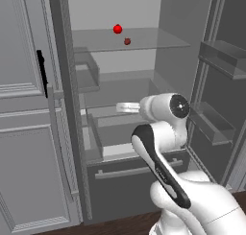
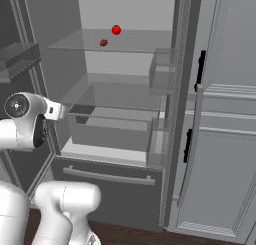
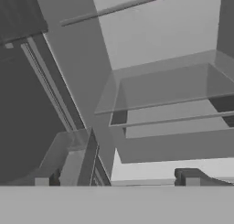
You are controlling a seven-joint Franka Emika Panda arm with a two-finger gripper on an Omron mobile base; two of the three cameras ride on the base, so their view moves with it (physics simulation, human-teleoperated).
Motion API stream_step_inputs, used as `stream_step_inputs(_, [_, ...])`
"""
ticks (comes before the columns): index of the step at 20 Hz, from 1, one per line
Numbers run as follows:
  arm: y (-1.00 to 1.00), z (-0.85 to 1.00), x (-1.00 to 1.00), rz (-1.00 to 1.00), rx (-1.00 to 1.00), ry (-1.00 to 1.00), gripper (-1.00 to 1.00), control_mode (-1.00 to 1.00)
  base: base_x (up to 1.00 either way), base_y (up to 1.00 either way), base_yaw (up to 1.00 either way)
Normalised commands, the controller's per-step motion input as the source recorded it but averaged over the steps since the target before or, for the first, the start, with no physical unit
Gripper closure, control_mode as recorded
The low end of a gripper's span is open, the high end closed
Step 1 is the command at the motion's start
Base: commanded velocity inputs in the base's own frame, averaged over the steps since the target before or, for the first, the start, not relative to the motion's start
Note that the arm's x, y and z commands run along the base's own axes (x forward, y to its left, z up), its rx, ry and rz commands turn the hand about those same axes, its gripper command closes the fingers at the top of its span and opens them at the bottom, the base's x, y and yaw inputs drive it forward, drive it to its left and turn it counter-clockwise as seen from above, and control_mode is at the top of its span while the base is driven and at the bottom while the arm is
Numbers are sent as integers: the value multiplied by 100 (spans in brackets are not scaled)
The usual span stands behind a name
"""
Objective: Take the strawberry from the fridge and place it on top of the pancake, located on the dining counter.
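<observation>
on fridge (image 1: 202, 85) shelf (image 1: 144, 40): strawberry (image 1: 127, 41), red ball (image 1: 117, 29).

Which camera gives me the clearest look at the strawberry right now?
The left base view: the strawberry sits unobstructed on the upper fridge shelf, right of the red ball. The right base view shows it too, darker against the shelf. The hand view catches a red sliver at its top edge, identity unclear.

A rendered kitchen. The open fridge (image 1: 144, 85) fills mid-frame with pale shelves. Panelled cabinets (image 1: 24, 109) stand at the left.
</observation>
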Motion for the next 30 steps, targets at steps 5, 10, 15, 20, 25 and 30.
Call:
stream_step_inputs(5, [-74,96,0,-5,-1,-12,-100,-100,0,0,0])
stream_step_inputs(10, [-45,73,0,-15,-5,-23,-100,-100,0,0,0])
stream_step_inputs(15, [-35,59,0,-18,-6,0,-100,-100,0,0,0])
stream_step_inputs(20, [-21,13,0,-14,-2,18,-100,-100,0,0,0])
stream_step_inputs(25, [-3,0,2,0,0,7,-100,100,13,-2,0])
stream_step_inputs(30, [0,0,0,0,0,0,-100,100,78,0,0])
